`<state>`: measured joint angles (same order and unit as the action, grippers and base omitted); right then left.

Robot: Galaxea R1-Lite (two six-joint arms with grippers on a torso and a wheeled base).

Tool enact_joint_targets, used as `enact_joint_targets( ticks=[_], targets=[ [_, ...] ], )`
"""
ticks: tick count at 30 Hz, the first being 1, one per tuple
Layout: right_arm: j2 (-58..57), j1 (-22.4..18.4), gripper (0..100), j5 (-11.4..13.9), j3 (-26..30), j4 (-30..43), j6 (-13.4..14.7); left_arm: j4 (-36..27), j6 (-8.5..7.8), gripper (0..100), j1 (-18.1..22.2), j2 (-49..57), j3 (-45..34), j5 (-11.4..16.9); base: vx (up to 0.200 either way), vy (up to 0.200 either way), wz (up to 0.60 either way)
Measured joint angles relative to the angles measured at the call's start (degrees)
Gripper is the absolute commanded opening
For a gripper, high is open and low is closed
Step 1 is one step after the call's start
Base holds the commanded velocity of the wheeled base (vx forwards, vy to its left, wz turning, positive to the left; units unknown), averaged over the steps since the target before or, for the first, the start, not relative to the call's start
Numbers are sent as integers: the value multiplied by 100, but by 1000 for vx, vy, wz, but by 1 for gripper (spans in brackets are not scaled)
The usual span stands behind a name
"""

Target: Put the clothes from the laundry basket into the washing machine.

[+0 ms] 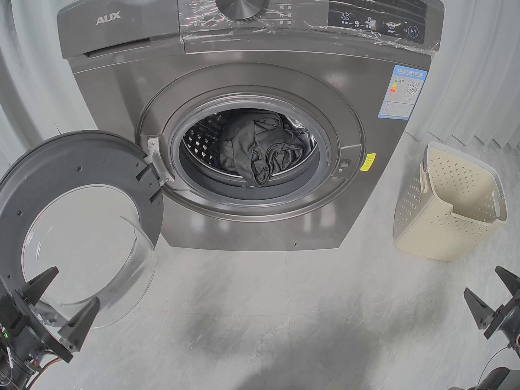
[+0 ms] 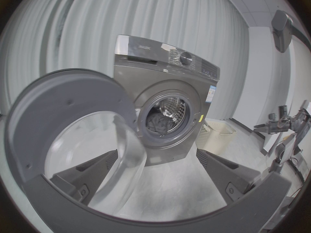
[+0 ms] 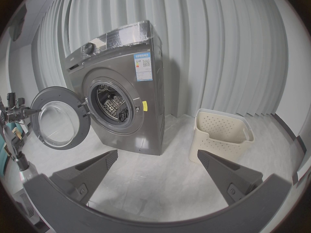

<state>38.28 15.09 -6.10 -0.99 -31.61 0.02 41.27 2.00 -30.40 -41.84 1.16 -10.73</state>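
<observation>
Clothes in the drum, both grippers hanging open and empty.

Head view: dark clothes (image 1: pixel 257 144) are lying inside the washing machine (image 1: pixel 124 33), its door (image 1: pixel 70 158) standing open at eight o'clock and the laundry basket (image 1: pixel 433 228) sitting at four o'clock. The left gripper (image 1: pixel 73 286) and right gripper (image 1: pixel 485 281) are hanging low with fingers spread. A blue-and-white label (image 1: pixel 402 92) and a yellow sticker (image 1: pixel 368 162) are showing, their print too small to read. Left wrist view: the clothes are resting at the drum's mouth. Right wrist view: the basket is looking empty, so loading is probably ending and the next move is likely calling for swinging the door shut.
</observation>
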Motion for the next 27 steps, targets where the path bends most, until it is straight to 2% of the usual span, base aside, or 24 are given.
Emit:
enact_joint_targets(
  ticks=[6, 10, 13, 16, 22, 27],
  targets=[
    [-1380, -363, 100, 18, 0, 1385, -18, -1363, -11, 100, 681, 1193, -15, 271, -200, 0, 0],
    [-2236, -619, 100, 29, 0, 2297, 22, -2561, 0, 100, 1173, 2107, -17, 583, 0, 0, 0],
    [-2605, -738, 100, 40, 0, 2541, 106, -3287, 29, 100, 1477, 2619, -20, 751, 0, 0, 0],
    [-2872, -820, 100, 46, 0, 2653, 208, -3752, 65, 100, 1729, 3027, -17, 806, 0, 0, 0],
    [-3174, -1019, 100, 68, -2, 2782, 453, -3805, 82, 100, 2467, 3497, -15, 895, 0, 0, 0],
    [-3418, -1476, 100, 240, -2, 2817, 290, -3838, 5, 100, 2914, 3838, -15, 1122, 0, 0, 0]
  ],
)
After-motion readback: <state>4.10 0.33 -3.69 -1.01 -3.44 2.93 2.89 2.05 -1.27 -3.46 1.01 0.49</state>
